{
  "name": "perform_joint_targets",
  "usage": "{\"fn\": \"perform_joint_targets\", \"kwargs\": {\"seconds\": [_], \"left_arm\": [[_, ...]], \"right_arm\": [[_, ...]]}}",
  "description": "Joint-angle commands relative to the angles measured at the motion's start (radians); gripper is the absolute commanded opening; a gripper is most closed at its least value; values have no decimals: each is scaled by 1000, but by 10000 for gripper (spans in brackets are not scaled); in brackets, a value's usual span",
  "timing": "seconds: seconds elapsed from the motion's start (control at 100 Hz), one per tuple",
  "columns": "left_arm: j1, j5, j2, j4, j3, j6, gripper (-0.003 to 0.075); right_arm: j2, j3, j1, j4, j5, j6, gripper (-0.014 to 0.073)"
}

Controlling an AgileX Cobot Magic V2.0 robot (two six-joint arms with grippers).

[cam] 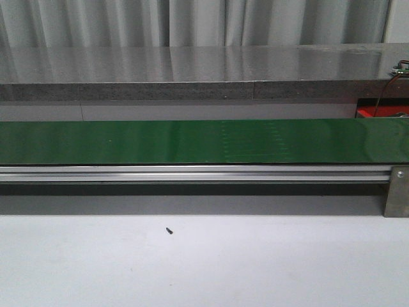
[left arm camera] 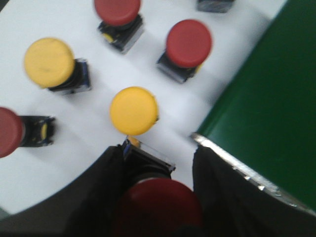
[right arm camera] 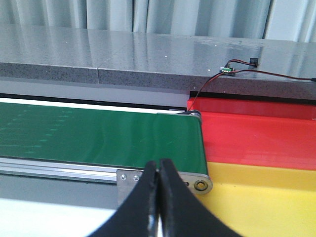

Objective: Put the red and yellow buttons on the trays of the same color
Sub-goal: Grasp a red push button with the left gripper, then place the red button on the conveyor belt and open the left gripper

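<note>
In the left wrist view my left gripper [left arm camera: 157, 150] is shut on a red button [left arm camera: 158, 207]. Its big red cap fills the gap between the black fingers [left arm camera: 98, 197] and its black body points away. On the white table below are loose yellow buttons [left arm camera: 133, 111], [left arm camera: 49, 62] and red buttons [left arm camera: 188, 43], [left arm camera: 117, 10], [left arm camera: 7, 131]. The right wrist view shows my right gripper [right arm camera: 159, 163] shut and empty, by the end of the conveyor. Beyond that end lie the red tray [right arm camera: 256, 133] and the yellow tray [right arm camera: 261, 202]. Neither gripper appears in the front view.
A long green conveyor belt [cam: 192, 142] with an aluminium rail [cam: 192, 173] crosses the front view, and a grey stone ledge [cam: 192, 70] runs behind it. A small black screw [cam: 169, 230] lies on the white table. The belt's edge [left arm camera: 266, 108] is beside the buttons.
</note>
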Motion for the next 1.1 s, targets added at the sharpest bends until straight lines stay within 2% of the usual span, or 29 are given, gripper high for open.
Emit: {"fn": "perform_joint_targets", "kwargs": {"seconds": [0.0,0.23,0.49,0.75,1.09], "left_arm": [[-21,-19,-45,-106,-66,66,206],[-136,-44,-30,-117,-146,88,207],[-260,-42,102,-117,-250,88,207],[-294,-19,210,-119,-291,88,207],[-294,17,233,-140,-291,88,213]], "right_arm": [[-18,-18,-2,-11,-80,-2,-68],[-18,-18,-2,-11,-80,-2,-68],[-18,-18,-2,-11,-80,-2,-68],[-18,-18,-2,-11,-80,-2,-68],[-18,-18,-2,-11,-80,-2,-68]]}}
